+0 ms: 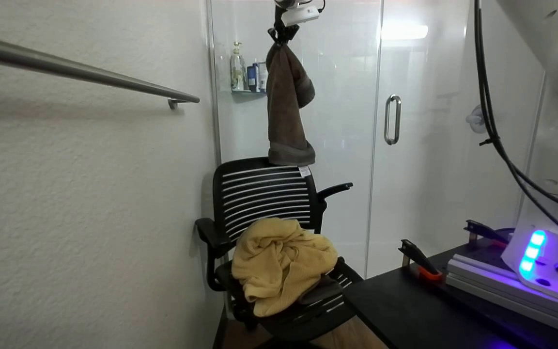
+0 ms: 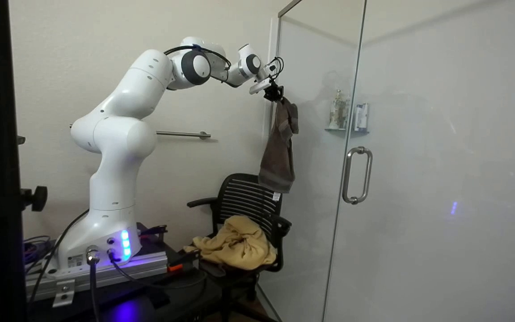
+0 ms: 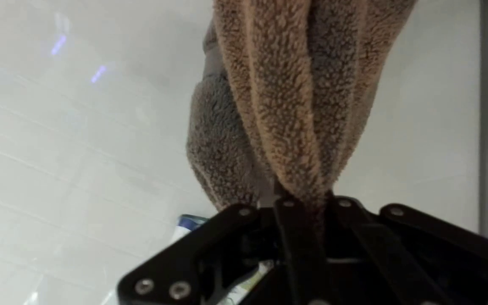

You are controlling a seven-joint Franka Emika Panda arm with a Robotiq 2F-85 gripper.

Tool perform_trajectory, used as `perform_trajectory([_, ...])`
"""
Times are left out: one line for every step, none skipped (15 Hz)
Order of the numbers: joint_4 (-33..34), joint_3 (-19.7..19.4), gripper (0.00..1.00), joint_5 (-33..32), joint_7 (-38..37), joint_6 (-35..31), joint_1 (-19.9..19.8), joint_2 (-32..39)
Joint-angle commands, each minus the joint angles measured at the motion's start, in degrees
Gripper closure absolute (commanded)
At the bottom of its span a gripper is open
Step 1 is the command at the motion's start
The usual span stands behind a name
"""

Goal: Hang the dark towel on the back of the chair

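The dark brown towel hangs down in a narrow bunch from my gripper, and it shows so in an exterior view too. In the wrist view the gripper is shut on the towel, with folds pinched between the fingers. The black chair back stands below. The towel's grey lower end overlaps the chair back's upper corner in both exterior views; I cannot tell if they touch. The gripper is well above the chair back.
A yellow cloth lies heaped on the chair seat, with a dark cloth partly under it. A glass shower door with a handle stands beside the chair. A towel bar runs along the wall. A bottle shelf is behind the glass.
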State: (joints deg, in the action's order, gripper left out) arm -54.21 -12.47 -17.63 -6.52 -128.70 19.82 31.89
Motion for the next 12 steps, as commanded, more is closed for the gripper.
perform_trajectory([10.1, 4.6, 0.97, 3.4, 9.5, -0.6, -0.6, 6.7])
perform_trajectory([12.4, 8.5, 0.97, 2.0, 12.1, 0.4, -2.2, 8.1])
perform_trajectory([14.0, 9.7, 0.97, 2.3, 15.4, 0.4, -2.4, 9.0])
perform_trajectory([15.7, 11.3, 0.97, 2.7, 18.9, 0.4, -2.8, 9.9])
perform_trajectory([17.4, 12.2, 0.97, 2.5, 22.4, 0.8, -3.0, 10.7])
perform_trajectory([18.9, 13.0, 0.97, 2.4, 25.9, 1.3, -3.1, 11.0])
perform_trajectory([19.2, 12.8, 0.97, 2.8, 29.2, 0.8, -3.0, 10.9])
perform_trajectory([21.8, 13.5, 0.97, 2.0, 31.4, 2.0, -3.3, 11.5])
perform_trajectory([21.5, 13.1, 0.97, 2.3, 33.5, 1.5, -3.2, 10.9])
perform_trajectory([22.2, 13.3, 0.97, 2.4, 35.5, 1.3, -3.5, 10.9])
perform_trajectory([22.9, 13.4, 0.97, 2.5, 37.0, 0.9, -3.6, 11.0])
perform_trajectory([23.6, 13.3, 0.97, 2.5, 38.2, 0.5, -3.7, 11.3])
